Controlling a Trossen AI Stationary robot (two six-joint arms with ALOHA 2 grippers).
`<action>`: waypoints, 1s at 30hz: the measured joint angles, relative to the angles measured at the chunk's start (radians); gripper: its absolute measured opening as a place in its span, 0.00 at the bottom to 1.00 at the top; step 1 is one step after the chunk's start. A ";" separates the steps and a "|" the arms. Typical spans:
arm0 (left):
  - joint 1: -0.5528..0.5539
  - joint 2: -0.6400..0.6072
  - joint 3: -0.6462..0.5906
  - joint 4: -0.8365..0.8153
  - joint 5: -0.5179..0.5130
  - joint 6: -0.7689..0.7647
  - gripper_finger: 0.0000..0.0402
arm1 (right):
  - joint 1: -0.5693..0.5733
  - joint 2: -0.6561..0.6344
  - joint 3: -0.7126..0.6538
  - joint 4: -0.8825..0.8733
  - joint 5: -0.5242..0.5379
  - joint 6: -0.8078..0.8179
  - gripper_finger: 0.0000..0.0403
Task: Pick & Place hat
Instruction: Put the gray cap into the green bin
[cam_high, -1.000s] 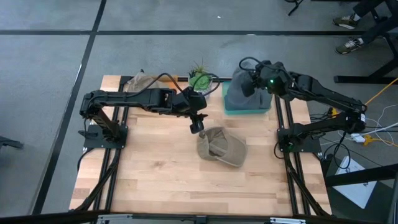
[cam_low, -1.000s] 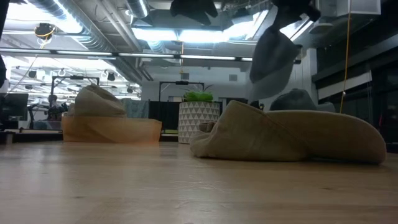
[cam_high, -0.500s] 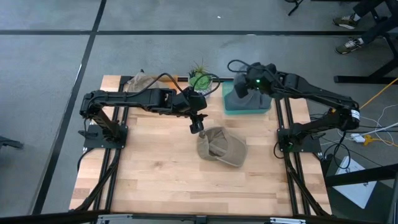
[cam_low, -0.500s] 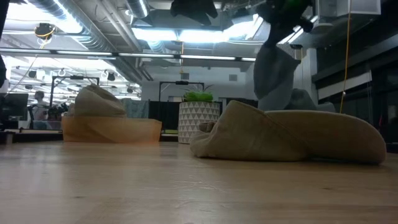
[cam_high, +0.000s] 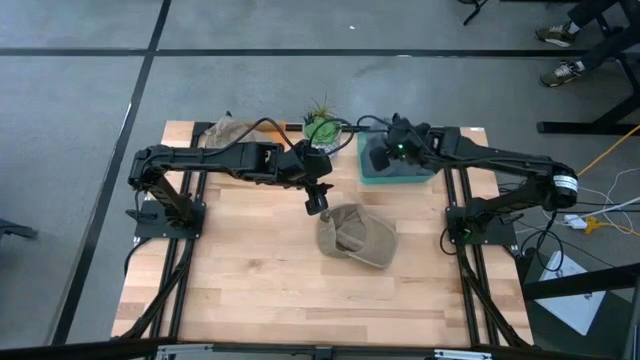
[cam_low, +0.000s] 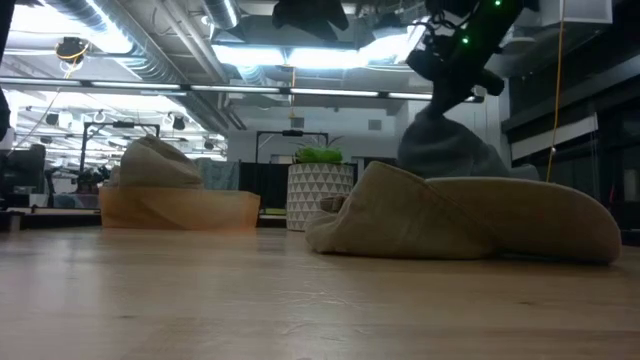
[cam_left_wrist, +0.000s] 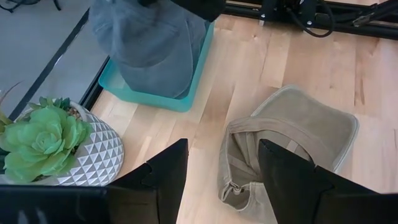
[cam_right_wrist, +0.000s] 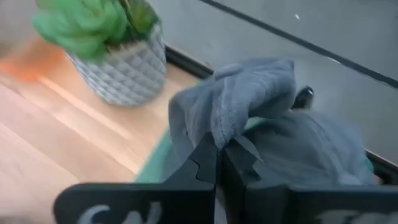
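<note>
Two pale letters, unreadable, show on the right gripper, clamped on the grey hat above it; left gripper gapes empty.

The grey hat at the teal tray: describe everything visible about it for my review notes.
The grey hat is soft, limp fabric, slumped in a heap over the teal tray at the table's far right, beside the potted succulent. The right pincer is shut on a bunched fold of its cloth, pulled up into a peak, while the rest sags onto the tray. It lies apart from the tan hat.
</note>
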 joint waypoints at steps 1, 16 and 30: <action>0.000 0.000 0.000 0.000 0.000 0.000 0.47 | 0.000 -0.004 0.000 -0.030 0.001 0.001 0.01; 0.002 0.000 0.000 -0.001 -0.001 0.021 0.47 | 0.005 -0.106 0.000 -0.420 0.079 0.184 0.05; -0.006 0.000 0.000 -0.011 0.001 0.027 0.47 | 0.005 -0.103 0.000 -0.430 0.000 0.105 0.27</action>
